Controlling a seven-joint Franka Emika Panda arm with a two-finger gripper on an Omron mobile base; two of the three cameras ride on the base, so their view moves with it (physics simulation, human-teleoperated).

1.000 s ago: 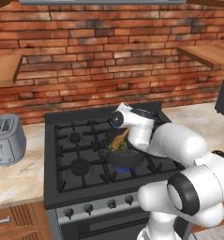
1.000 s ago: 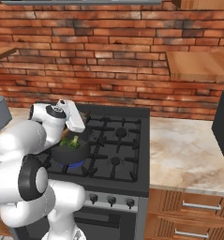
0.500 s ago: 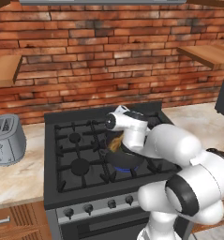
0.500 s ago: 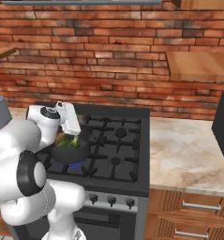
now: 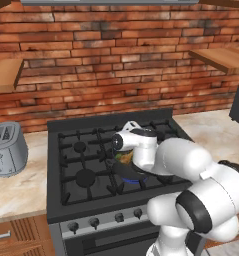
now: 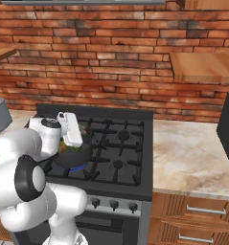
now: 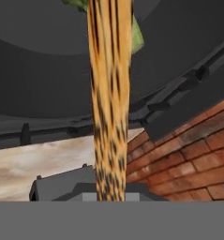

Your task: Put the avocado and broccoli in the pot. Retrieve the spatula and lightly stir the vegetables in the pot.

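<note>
A red brick wall rose behind the black stove (image 5: 91,165) set in a pale worktop (image 5: 21,190), a toaster (image 5: 7,149) at the far left. In the left base view the white arm bent low over the dark pot (image 5: 128,170) on a front burner. From the right base view, green vegetables (image 6: 76,148) showed just inside the pot's rim beside the hand. In the hand view the jaws were clenched on the spatula (image 7: 108,93), its long wooden shaft running straight away from them into the pot, its far end against the broccoli (image 7: 136,40).
</note>
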